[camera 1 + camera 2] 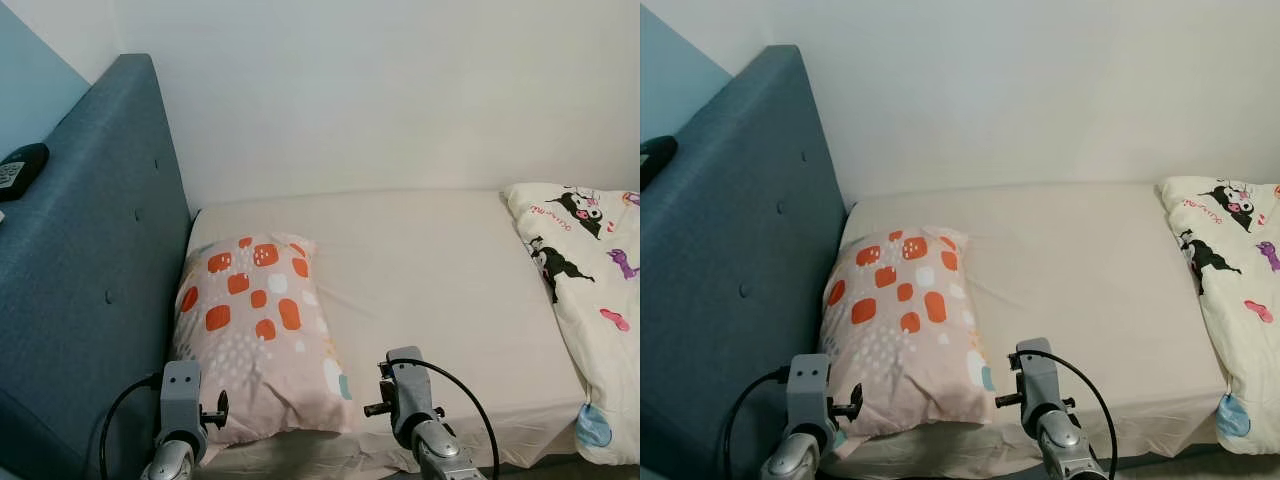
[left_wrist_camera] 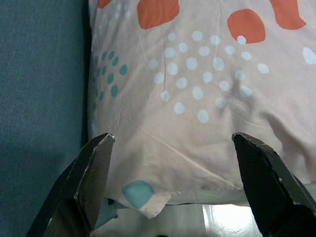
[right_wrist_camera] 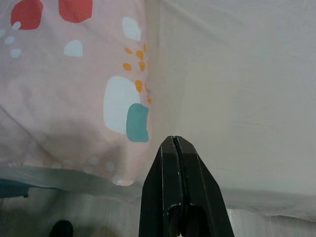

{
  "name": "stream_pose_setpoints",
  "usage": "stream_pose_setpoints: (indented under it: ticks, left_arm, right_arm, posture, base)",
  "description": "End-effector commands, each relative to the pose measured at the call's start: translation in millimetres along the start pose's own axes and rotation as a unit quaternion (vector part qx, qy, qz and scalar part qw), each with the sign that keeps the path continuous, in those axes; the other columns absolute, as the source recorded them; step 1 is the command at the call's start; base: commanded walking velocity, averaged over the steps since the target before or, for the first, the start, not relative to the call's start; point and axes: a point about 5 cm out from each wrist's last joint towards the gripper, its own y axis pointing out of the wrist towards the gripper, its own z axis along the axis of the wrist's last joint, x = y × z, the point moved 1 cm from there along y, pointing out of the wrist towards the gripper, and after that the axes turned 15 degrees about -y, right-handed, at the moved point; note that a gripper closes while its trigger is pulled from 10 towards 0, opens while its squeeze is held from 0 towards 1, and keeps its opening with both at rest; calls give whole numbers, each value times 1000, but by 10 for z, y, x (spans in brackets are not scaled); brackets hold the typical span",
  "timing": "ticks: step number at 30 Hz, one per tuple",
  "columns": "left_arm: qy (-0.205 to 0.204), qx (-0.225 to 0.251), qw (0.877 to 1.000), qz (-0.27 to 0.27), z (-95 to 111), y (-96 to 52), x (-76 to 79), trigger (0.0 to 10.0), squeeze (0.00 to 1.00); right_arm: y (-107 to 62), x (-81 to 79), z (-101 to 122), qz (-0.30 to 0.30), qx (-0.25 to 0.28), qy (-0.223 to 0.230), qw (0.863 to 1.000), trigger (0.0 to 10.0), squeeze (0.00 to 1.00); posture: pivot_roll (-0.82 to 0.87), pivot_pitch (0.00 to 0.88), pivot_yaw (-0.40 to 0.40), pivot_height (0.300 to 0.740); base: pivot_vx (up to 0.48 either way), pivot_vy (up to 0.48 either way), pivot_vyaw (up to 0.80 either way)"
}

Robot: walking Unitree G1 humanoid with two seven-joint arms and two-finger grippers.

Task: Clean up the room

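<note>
Bed (image 1: 440, 290): headboard (image 1: 90, 270) at left; pillow (image 1: 260, 330) on mattress, against headboard; quilt (image 1: 590, 290) at right end, well apart from pillow; small device (image 1: 20, 168) atop headboard; wall (image 1: 400, 90) behind

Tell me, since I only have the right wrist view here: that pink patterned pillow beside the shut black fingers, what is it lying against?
Observer: The pink pillow with orange patches lies on the cream-sheeted bed, its side against a blue-grey upholstered headboard.
Operator: Is the other gripper near it?
Observer: Yes, the left gripper is open, facing the pillow's near edge.
Operator: Anything else on the bed?
Observer: A white cartoon-print quilt sits bunched at the bed's right end.
</note>
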Motion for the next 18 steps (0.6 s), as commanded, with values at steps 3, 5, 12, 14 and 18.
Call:
stream_pose_setpoints:
  ticks: [3,5,12,14,18]
  left_arm:
    - [4,-6,1000,2,-37,-21,-18,10000,0]
    - [6,-6,1000,2,-33,-18,-21,10000,0]
    - [11,-1,1000,-2,-1,4,4,10000,0]
    - [13,2,1000,-4,18,18,28,10000,0]
    - [13,7,1000,-3,41,32,44,10000,0]
  right_arm:
    - [0,-4,-28,-2,-13,10,1000,10000,0]
    - [2,-2,-25,-4,-12,13,1000,10000,0]
    - [7,15,-12,-6,-10,17,1000,10000,0]
    - [13,33,6,-7,-8,18,1000,10000,0]
    - [29,59,46,-11,-2,19,1000,10000,0]
  posture:
    - [30,66,-59,726]
    - [28,65,-55,726]
    - [23,66,-60,726]
    - [18,64,-61,726]
    - [3,73,-60,726]
  base:
    - [0,0,0]
    - [0,0,0]
    - [0,0,0]
    - [0,0,0]
    - [0,0,0]
